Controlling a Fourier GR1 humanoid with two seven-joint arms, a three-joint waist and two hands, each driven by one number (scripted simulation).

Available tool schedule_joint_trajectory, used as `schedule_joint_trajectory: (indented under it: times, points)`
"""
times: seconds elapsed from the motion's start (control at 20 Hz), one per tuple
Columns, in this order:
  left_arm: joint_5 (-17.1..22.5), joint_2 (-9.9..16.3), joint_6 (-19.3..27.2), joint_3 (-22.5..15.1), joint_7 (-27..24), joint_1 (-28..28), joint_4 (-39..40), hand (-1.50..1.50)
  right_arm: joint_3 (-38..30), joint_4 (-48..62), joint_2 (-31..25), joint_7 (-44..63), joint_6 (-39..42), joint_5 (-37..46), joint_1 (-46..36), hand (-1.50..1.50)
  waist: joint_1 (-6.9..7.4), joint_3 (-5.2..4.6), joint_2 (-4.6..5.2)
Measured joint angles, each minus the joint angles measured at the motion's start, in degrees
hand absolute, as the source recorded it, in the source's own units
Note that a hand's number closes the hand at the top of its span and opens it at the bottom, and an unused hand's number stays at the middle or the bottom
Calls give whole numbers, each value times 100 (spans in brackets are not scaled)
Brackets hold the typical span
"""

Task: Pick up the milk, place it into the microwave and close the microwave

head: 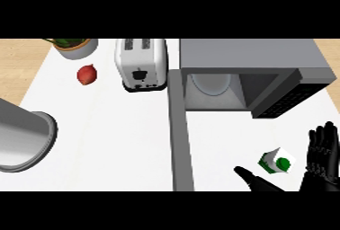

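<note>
White counter [119,148] holds an open microwave [246,67] far right. Near right, milk carton [275,161] sits between right hand's [322,157] straight fingers and spread thumb, ungrasped.

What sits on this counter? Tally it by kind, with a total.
Milk carton: 1
Microwave, door open: 1
Toaster: 1
Red onion: 1
Potted plant: 1
Metal pot: 1
Total: 6
</note>
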Motion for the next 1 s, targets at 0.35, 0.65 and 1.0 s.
schedule_joint_trajectory:
  times: [0.35,0.65,1.0]
  points:
    - [335,-60,-348,349,-2,242,-59,-150,-593,994,66,-1014,-92,-794,113,-150,4,1,0]
    - [523,-118,-532,584,100,288,-97,-150,-1089,1596,48,-1770,71,-1382,300,-150,-4,1,0]
    - [649,-154,-729,811,155,221,24,-150,-1685,2785,58,-2901,602,-2102,229,-150,-5,1,2]
